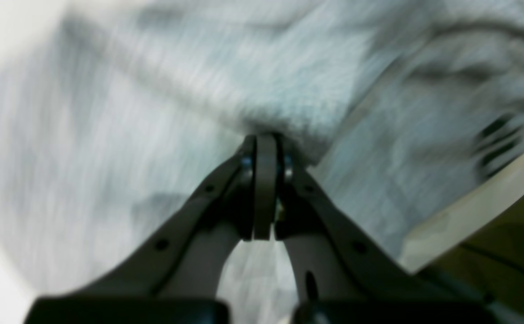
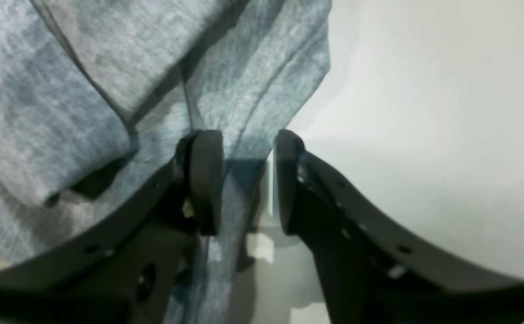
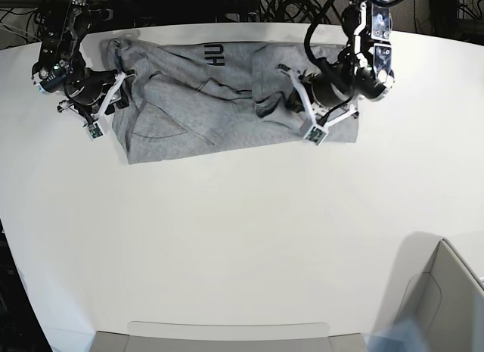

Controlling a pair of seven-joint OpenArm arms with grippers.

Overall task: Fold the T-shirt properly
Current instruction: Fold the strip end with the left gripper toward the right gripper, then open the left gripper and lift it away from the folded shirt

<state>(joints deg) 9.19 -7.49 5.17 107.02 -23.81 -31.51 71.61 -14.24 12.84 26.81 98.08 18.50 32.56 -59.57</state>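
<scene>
The heather-grey T-shirt (image 3: 227,102) lies rumpled across the far part of the white table (image 3: 242,246), with black letters "HU" (image 3: 219,58) showing near its far edge. My left gripper (image 3: 291,102) is on the shirt's right part. In the blurred left wrist view it (image 1: 266,139) is shut on a pinch of the T-shirt (image 1: 163,103), with black lettering (image 1: 495,144) at the right. My right gripper (image 3: 119,101) is at the shirt's left edge. In the right wrist view it (image 2: 244,139) stands open, with a fold of the T-shirt (image 2: 253,81) between the pads (image 2: 205,180).
A cardboard box (image 3: 446,299) stands at the near right corner. Dark cables (image 3: 249,4) run behind the table's far edge. The table's edge (image 1: 468,211) lies close to the shirt at the right of the left wrist view.
</scene>
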